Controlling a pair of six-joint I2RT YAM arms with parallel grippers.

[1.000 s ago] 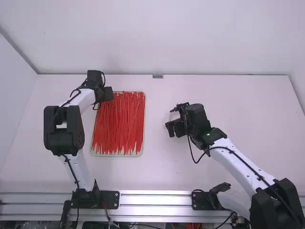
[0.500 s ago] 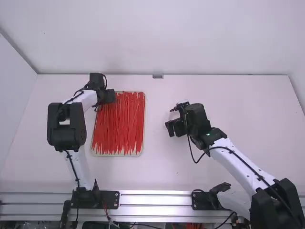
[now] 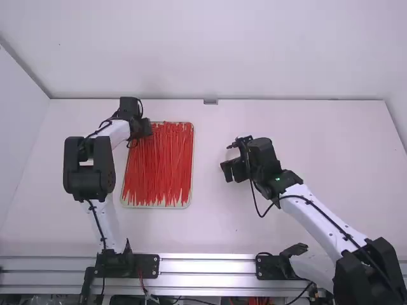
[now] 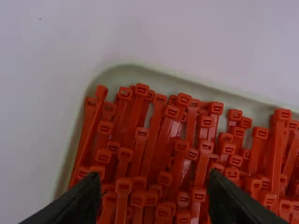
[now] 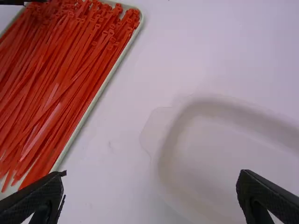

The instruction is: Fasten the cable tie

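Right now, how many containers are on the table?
2. The tray of red cable ties sits under the left gripper; a pale, translucent tub sits beside it, by the right gripper. Others could be hidden beneath the arms.

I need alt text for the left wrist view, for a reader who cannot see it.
The left gripper, open, hangs over a heap of red cable ties. They lie in the rounded corner of a pale tray on a white table.

Inspection finding: no legible text, label, brand, number or sign. None can be read on the red cable ties [image 3: 157, 164], the tray [image 4: 135, 73] or the table [image 3: 318, 127].
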